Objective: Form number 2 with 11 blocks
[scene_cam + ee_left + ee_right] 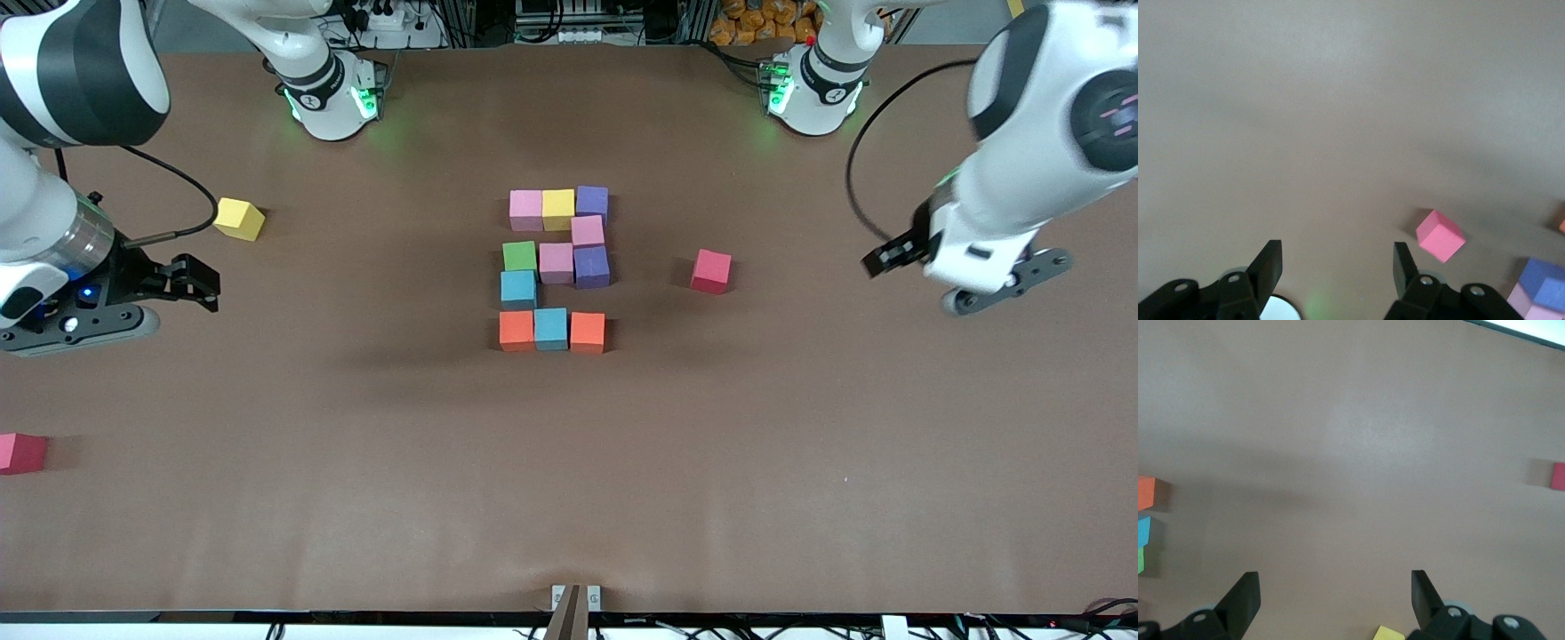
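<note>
The number 2 [556, 263] lies mid-table as touching blocks. Its top row is pink [525, 210], yellow [558, 209] and purple [592, 203]. A pink block [588, 231] sits under the purple one. Below come green [519, 256], pink and purple [591, 266], then light blue [518, 289], then orange [516, 330], light blue and orange [587, 332]. My left gripper [882, 258] [1338, 267] is open and empty over bare table at the left arm's end. My right gripper [203, 283] [1335, 593] is open and empty at the right arm's end.
A red cube [711, 270] [1440, 235] lies alone between the digit and my left gripper. A loose yellow cube [239, 219] [1388, 633] sits close to my right gripper. Another red cube [20, 452] [1557, 476] lies at the right arm's end, nearer to the front camera.
</note>
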Controlling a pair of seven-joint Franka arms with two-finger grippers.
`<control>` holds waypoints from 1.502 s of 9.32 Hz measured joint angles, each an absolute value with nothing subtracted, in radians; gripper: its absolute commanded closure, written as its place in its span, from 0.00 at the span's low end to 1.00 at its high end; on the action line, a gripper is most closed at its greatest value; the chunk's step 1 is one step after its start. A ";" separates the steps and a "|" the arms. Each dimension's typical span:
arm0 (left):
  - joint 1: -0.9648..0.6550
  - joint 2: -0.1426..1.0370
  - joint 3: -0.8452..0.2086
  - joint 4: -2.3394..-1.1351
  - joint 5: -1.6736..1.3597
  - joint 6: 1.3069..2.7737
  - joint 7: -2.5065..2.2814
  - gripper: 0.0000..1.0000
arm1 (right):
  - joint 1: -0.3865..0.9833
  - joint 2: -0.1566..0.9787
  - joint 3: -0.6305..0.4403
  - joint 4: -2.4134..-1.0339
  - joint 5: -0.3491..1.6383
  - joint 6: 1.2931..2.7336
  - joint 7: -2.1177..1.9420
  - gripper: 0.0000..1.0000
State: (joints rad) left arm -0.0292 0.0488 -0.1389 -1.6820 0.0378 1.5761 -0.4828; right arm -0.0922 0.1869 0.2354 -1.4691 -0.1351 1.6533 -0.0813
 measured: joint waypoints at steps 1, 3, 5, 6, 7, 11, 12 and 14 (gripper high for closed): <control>-0.028 0.029 -0.095 -1.670 0.005 1.577 -0.389 0.24 | -0.092 0.186 0.237 -1.443 -0.135 1.645 -0.081 0.00; -0.029 0.015 -0.068 -1.614 -0.007 1.566 -0.284 0.23 | -0.094 0.184 0.234 -1.396 -0.138 1.628 -0.081 0.00; -0.040 0.014 -0.068 -1.544 0.016 1.519 -0.227 0.23 | -0.142 0.184 0.211 -1.390 -0.141 1.628 -0.082 0.00; -0.056 0.014 -0.068 -1.517 0.043 1.478 -0.184 0.23 | -0.173 0.184 0.206 -1.390 -0.141 1.628 -0.089 0.00; -0.070 0.014 -0.068 -1.501 0.050 1.440 -0.156 0.23 | -0.178 0.185 0.207 -1.389 -0.141 1.628 -0.088 0.00; -0.018 0.016 -0.066 -1.494 -0.001 1.418 -0.155 0.23 | -0.174 0.185 0.218 -1.373 -0.136 1.532 -0.087 0.00; -0.001 0.018 -0.066 -1.495 -0.003 1.415 -0.169 0.23 | -0.174 0.184 0.222 -1.358 -0.129 1.518 -0.085 0.00; -0.001 0.023 -0.073 -1.495 -0.004 1.415 -0.202 0.23 | -0.170 0.184 0.226 -1.346 -0.119 1.502 -0.081 0.00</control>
